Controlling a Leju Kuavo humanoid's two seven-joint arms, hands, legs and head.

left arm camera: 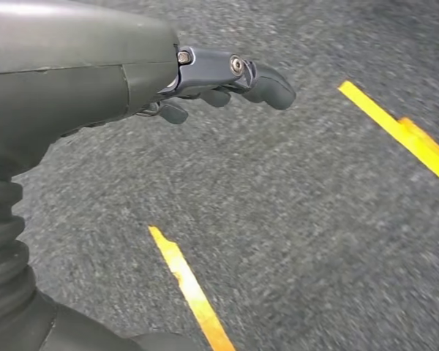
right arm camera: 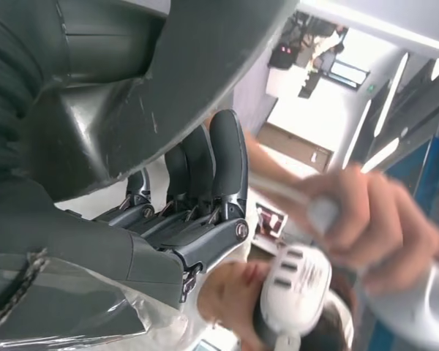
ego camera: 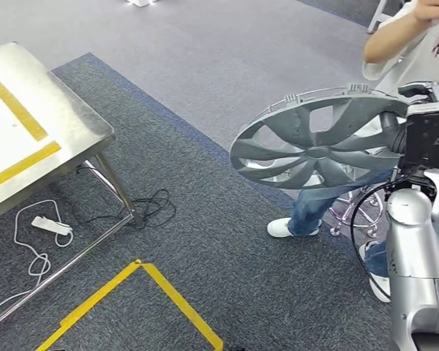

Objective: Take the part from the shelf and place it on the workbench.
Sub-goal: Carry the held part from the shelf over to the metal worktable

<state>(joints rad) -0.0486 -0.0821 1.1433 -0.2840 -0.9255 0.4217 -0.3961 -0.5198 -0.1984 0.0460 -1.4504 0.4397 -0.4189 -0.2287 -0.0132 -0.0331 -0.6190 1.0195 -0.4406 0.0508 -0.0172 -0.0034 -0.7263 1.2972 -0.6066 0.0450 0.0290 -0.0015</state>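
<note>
Head view puts the right hand (ego camera: pixel 400 131) at the near right, gripping the rim of the part (ego camera: pixel 317 142), a grey spoked wheel cover held flat above the carpet; the left hand (left arm camera: pixel 217 80) hangs empty, fingers loosely extended; so the pickup looks done, and the worktop (ego camera: pixel 68 124), well apart at far left, awaits placement.
</note>
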